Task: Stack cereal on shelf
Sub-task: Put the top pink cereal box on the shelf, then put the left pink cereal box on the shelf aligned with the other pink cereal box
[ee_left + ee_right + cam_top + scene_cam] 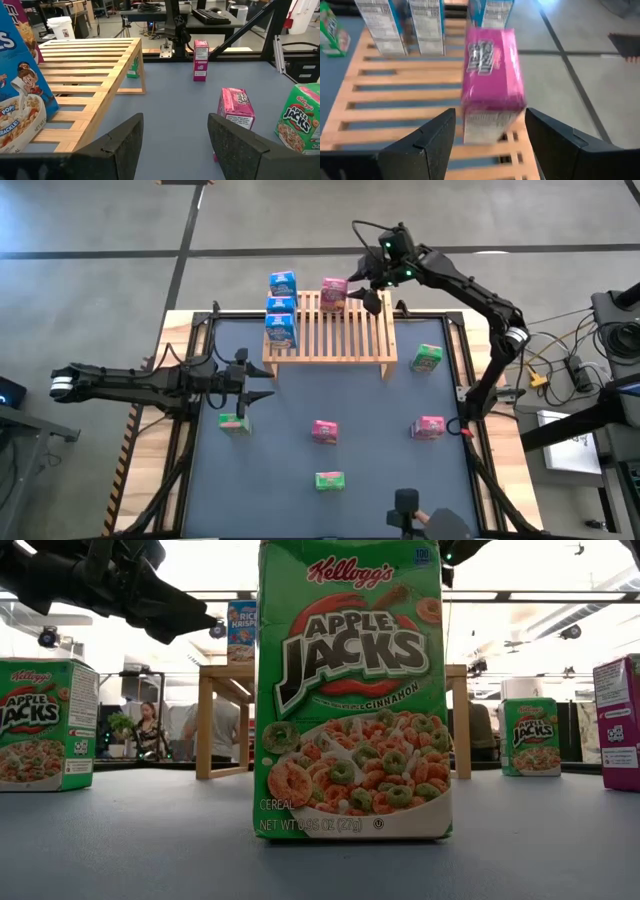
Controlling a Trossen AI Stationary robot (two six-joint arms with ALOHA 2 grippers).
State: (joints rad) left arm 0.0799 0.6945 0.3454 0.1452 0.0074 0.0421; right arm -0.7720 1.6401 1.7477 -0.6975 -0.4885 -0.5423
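Over the far edge of the wooden slatted shelf (330,330), the right gripper (362,288) is hovering with its two dark fingers (427,142) spread apart, and nothing is sitting between them. A pink cereal box (492,82) is standing upright on the slats just in front of those fingers, clear of both; from above it is showing as the pink box (334,293) at the back of the shelf. Three blue Rice Krispies boxes (281,305) are lining up in a row along the shelf's left side, running front to back.

Above the dark tabletop (370,450), the left gripper (240,393) is waiting near the shelf's front left leg, its fingers (117,145) parted and holding nothing. A green Apple Jacks box (235,423) is standing lower down, near it. Two more pink boxes are standing on the table, one near the middle (324,431) and one toward the right side (428,427). Another green box (330,479) is sitting near the front edge, filling the low view with its Apple Jacks front (352,690), and a third green box (427,358) is resting just right of the shelf.

People are showing in the room beyond the table in the low view.
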